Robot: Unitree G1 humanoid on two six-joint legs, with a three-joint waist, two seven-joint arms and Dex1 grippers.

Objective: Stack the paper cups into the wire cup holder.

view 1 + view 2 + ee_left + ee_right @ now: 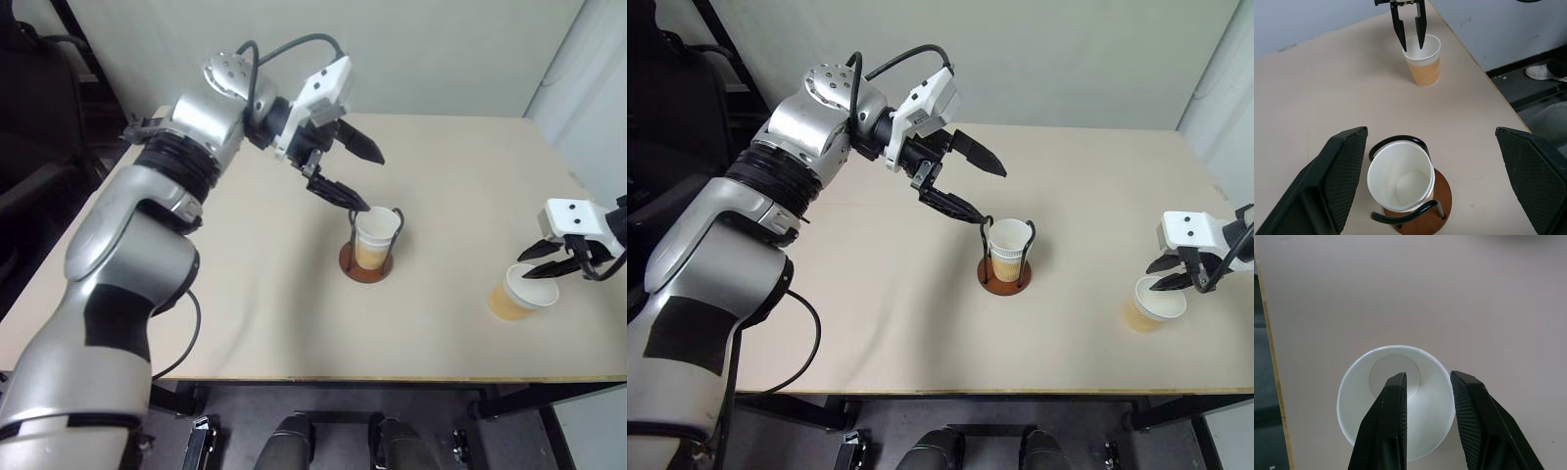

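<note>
The left arm (127,264) is built of rounded silver-grey shells with black patches set into them and black ribbed collars at the joints. Near its wrist sits a domed silver cap (227,70) dotted with small round screws or holes. A thick dark grey cable (294,41) arcs from that cap over to a white angular housing, and another black cable (186,338) loops beside the lower shell. The left hand (355,176) has two black tapered fingers; in the left wrist view their inner pads (1344,171) show a fine cross-hatched texture. The right hand (551,261) carries a white boxy housing with two small dark dots, thin black wires, and slim black fingers (1393,426) with ridged inner faces.
</note>
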